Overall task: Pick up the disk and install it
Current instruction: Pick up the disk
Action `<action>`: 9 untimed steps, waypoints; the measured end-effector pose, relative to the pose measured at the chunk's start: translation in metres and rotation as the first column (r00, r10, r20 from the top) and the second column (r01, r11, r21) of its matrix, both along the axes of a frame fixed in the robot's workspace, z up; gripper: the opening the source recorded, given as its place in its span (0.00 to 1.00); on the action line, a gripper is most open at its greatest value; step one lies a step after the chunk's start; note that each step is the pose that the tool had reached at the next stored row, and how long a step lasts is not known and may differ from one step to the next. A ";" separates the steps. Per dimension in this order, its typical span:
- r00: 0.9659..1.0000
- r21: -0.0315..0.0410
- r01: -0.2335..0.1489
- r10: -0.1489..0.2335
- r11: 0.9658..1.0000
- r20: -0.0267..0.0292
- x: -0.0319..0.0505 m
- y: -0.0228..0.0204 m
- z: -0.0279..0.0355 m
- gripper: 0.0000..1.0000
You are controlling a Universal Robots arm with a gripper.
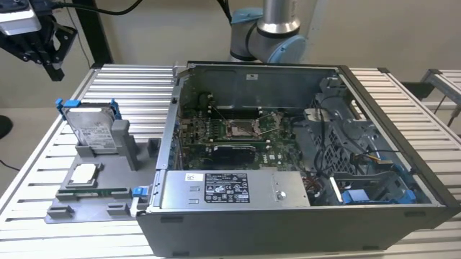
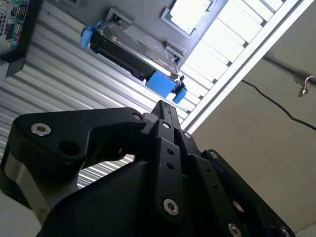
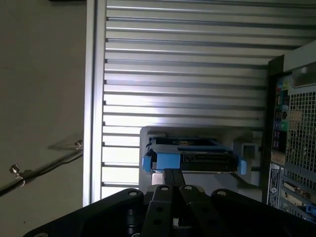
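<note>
Seemingly pressed together on nothing, the fingers [image 3: 164, 195] of the gripper [image 3: 173, 173] were held high over the slatted table [image 1: 133, 86], well apart from the disk [image 3: 196, 161]. The approach to the pick-up was judged to be in hand; a grasp would call for parted fingers lined up over the blue carrier [image 3: 147, 162]. The disk was stood on edge in a grey holder [image 1: 108, 183], at the exterior view's left of the open computer case [image 1: 288, 232], long axis roughly upright, label faced toward that camera
</note>
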State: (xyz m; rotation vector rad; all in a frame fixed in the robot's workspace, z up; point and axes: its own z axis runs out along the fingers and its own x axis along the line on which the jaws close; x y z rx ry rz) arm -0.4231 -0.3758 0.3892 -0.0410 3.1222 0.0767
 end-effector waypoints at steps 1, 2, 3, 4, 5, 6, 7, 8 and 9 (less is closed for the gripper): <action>1.000 0.000 -0.014 0.014 1.000 0.000 -0.0001 0.0000 0.0000 0.00; 1.000 0.000 -0.031 0.031 1.000 0.000 -0.0001 0.0000 0.0000 0.00; 0.999 0.000 -0.048 0.048 0.999 0.001 -0.0001 0.0000 0.0000 0.00; 0.998 0.000 -0.066 0.066 0.998 0.001 -0.0001 0.0000 -0.0001 0.00; 0.997 0.000 -0.082 0.082 0.997 0.001 -0.0001 0.0000 -0.0001 0.00; 0.995 0.000 -0.099 0.099 0.995 0.001 -0.0001 0.0000 -0.0001 0.00; 0.993 -0.001 -0.116 0.116 0.993 0.001 0.0000 0.0000 0.0000 0.00; 0.991 -0.001 -0.130 0.130 0.991 0.001 0.0000 0.0000 -0.0001 0.00; 0.989 -0.001 -0.145 0.145 0.989 0.001 0.0000 0.0000 -0.0001 0.00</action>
